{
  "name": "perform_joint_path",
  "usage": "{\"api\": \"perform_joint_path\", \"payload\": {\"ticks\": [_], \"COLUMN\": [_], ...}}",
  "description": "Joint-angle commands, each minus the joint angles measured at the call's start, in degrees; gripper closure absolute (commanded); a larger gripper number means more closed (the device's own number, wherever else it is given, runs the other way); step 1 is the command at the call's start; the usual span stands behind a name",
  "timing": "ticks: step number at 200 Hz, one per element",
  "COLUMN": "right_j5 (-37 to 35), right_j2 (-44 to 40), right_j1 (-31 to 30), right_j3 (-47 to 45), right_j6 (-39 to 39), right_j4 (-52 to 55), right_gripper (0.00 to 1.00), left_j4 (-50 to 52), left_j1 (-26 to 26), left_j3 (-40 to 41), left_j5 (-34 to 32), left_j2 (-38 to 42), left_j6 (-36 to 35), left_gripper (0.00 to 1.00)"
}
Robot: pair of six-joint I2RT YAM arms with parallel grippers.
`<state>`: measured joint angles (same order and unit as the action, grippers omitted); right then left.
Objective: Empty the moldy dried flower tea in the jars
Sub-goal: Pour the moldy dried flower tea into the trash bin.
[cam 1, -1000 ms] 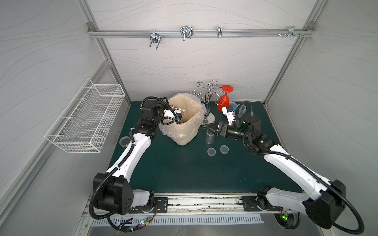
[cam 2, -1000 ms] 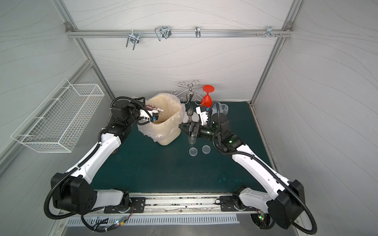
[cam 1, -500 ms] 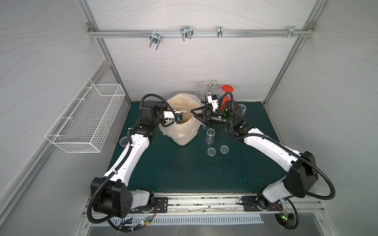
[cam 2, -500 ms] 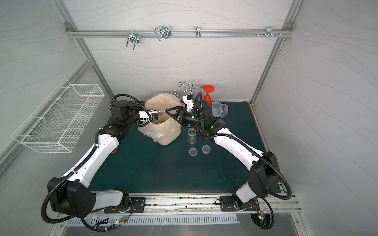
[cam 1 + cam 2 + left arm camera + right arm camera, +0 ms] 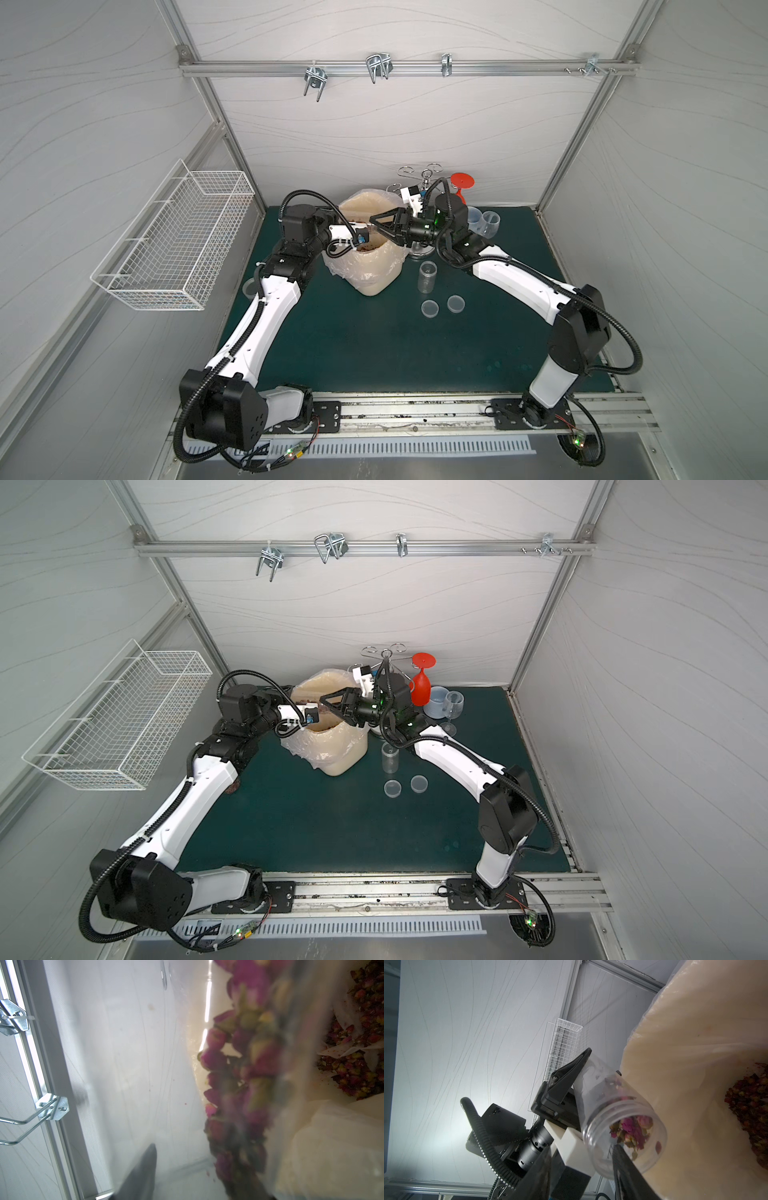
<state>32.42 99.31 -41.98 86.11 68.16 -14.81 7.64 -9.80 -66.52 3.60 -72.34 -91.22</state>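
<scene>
Moldy dried flower tea [image 5: 631,1128] sits at the mouth of the jar [image 5: 612,1105] your left hand [image 5: 365,229] clamps, tipped over the lined bin [image 5: 376,274] near the far edge of the desk [image 5: 374,340]. Your right hand [image 5: 328,705] hangs by it, jaws apart. You're mid-pour; next, I judge, tip steeper or shake. Both wrist views show buds inside it; both top views show an empty jar [image 5: 428,274] beside the bin.

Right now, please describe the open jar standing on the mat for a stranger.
Start at the beige lined bin on the green mat. Beside it, toward the right arm, stands a clear jar. Unlike the two flat lids before it, it is tall and open.
</scene>
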Motion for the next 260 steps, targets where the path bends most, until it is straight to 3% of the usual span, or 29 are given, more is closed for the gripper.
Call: {"api": "perform_joint_path", "payload": {"ticks": [1,34,73,83,119,146,149,155,161,206,260], "right_j5": [2.2,3.1,4.1,4.6,5.4,6.4,6.5,6.6,6.7,7.6,7.1], "right_j2": [1.8,3.5,4.0,4.0,3.4,3.4,3.3,3.3,3.2,3.6,3.9], "right_j1": [-0.8,-0.8,-0.3,0.1,0.9,1.3,1.3,1.3,1.4,2.0,3.4], "right_j3": [2.4,4.1,4.3,4.0,2.7,2.7,2.7,2.6,2.5,2.3,1.7], "right_j6": [2.6,3.2,3.6,3.9,4.5,4.6,4.7,4.7,4.7,5.7,8.2], "right_j4": [-2.8,-3.3,-4.9,-5.7,-8.4,-9.9,-10.1,-10.5,-10.8,-13.6,-18.7], "right_gripper": [0.59,0.73,1.00,1.00,1.00,1.00,1.00,1.00,1.00,1.00,1.00], "left_j4": [-2.0,-2.7,-3.1,-3.3,-4.2,-5.0,-5.0,-4.9,-4.9,-8.5,-14.1], "left_j1": [0.2,0.2,0.1,0.2,0.2,0.2,0.2,0.2,0.2,0.2,0.2], "left_j3": [-0.4,0.2,0.9,1.1,0.9,0.9,0.9,1.0,1.2,2.4,6.1], "left_j5": [1.9,3.0,4.3,4.8,6.3,6.8,7.0,7.1,7.3,7.2,3.8], "left_j2": [1.5,1.8,2.7,3.1,4.8,5.4,5.5,5.8,6.0,9.1,18.3], "left_j6": [1.4,2.2,4.0,5.4,11.3,15.6,16.0,17.0,18.0,30.9,61.1], "left_gripper": [1.00,1.00,1.00,1.00,0.62,0.42,0.36,0.12,0.02,0.01,0.01]}}
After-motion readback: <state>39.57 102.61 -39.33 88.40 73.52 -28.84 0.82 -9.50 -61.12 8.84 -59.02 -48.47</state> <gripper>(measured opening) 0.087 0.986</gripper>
